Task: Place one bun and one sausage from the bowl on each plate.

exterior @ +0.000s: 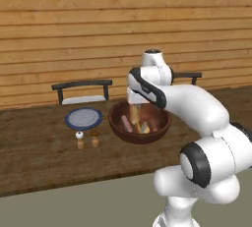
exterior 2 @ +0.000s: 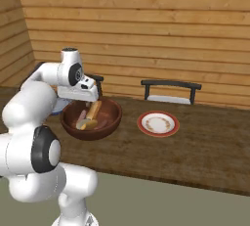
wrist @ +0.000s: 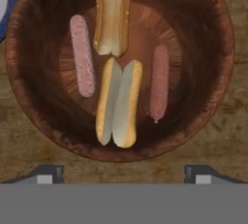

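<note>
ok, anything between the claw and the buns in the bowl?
Nothing visible. The claw hangs above the bowl, looking straight down at the near bun, the second bun and two sausages, all uncovered.

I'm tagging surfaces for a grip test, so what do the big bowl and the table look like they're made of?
The bowl looks like dark reddish-brown wood or glazed ceramic: its wall shows streaky grain-like marks and a soft gloss, so either fits. The table looks like matte brown wood with mottled grain and no shine. Both are rendered, so this is appearance only.
</note>
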Motion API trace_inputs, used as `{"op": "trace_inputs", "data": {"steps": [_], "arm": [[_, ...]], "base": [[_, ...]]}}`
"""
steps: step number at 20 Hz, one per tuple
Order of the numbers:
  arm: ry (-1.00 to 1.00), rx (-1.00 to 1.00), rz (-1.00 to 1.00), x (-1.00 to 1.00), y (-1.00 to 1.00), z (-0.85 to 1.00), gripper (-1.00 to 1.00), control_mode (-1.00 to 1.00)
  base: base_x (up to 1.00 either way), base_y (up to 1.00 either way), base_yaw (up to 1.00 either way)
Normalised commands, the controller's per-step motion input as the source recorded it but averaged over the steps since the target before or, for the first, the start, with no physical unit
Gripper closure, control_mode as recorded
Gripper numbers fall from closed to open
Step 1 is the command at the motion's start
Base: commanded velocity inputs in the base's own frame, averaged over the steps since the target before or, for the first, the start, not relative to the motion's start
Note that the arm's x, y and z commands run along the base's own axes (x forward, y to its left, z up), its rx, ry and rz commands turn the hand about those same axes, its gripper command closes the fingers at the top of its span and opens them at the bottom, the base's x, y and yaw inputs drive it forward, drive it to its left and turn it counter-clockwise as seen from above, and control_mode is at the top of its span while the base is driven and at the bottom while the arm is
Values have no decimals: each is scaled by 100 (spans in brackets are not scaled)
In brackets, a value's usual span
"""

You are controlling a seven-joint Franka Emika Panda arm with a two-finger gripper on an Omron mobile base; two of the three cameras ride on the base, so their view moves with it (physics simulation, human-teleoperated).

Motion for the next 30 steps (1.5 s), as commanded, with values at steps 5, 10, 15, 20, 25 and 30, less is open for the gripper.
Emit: {"op": "trace_inputs", "data": {"steps": [5, 10, 15, 20, 25, 30], "arm": [[-1, 1, -5, 54, 7, -32, -100, -100], [46, 3, -15, -19, -49, -62, -100, -100], [22, 12, -12, -5, 8, -35, -100, -100], [4, 4, -10, 23, 25, -34, -100, -100], [13, 0, -2, 14, 8, -40, -100, -100], [8, 0, 0, 0, 0, -23, -100, -100]], "base": [[0, 0, 0], [0, 0, 0], [0, 0, 0], [0, 0, 0], [0, 0, 0], [0, 0, 0]]}}
